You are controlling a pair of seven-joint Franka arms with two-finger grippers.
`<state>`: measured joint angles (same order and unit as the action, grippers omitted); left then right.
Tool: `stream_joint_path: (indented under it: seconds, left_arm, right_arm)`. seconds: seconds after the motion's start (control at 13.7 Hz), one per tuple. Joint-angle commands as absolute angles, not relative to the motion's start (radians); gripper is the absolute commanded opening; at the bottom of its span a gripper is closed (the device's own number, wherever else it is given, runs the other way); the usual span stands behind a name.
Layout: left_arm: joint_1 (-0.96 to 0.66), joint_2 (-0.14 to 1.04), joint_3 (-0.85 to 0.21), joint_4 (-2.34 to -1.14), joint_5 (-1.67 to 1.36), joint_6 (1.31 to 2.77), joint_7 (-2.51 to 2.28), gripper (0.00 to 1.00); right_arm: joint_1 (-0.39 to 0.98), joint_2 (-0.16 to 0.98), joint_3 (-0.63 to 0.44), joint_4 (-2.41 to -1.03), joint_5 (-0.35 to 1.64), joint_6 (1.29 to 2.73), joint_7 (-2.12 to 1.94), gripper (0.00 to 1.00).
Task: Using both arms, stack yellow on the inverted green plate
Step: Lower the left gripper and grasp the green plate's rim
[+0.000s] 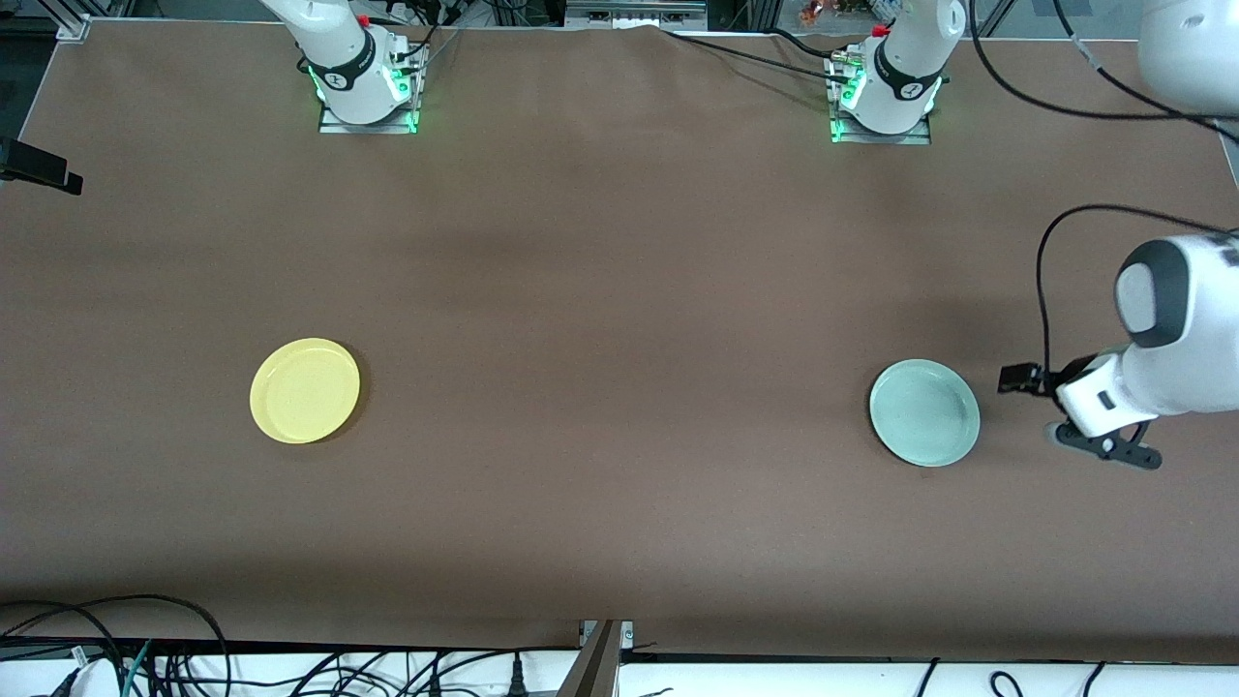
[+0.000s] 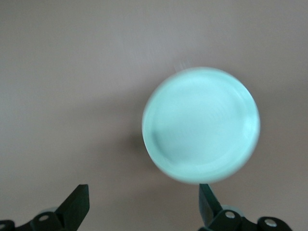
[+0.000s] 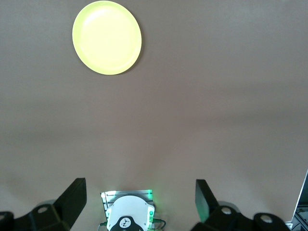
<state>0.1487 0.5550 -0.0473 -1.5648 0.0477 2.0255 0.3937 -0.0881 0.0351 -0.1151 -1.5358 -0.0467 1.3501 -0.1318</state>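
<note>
The yellow plate (image 1: 305,390) lies rim up on the brown table toward the right arm's end; it also shows in the right wrist view (image 3: 107,37). The pale green plate (image 1: 924,412) lies hollow side up toward the left arm's end. My left gripper (image 1: 1050,411) is well above the table beside the green plate, at the table's end, open and empty. In the left wrist view the green plate (image 2: 201,125) lies just ahead of the spread gripper (image 2: 144,204). My right gripper (image 3: 140,202) is open and empty, high over the table's other end, partly out of the front view.
The bases of two other arms stand at the table's edge farthest from the front camera. Cables (image 1: 116,658) lie under the nearest edge.
</note>
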Motion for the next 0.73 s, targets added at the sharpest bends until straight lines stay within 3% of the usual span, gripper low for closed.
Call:
stream_joint_path:
  seconds: [0.0, 0.66]
  left_arm:
    - [0.149, 0.638, -0.055, -1.532, 0.077, 2.083, 0.434, 1.0]
    - [0.149, 0.77, -0.063, -1.545, 0.06, 2.212, 0.649, 1.0]
  right_arm:
    - [-0.092, 0.04, -0.118, -1.525, -0.028, 1.348, -0.135, 1.0]
    - [-0.098, 0.04, -0.138, -1.526, -0.025, 1.348, -0.149, 1.0]
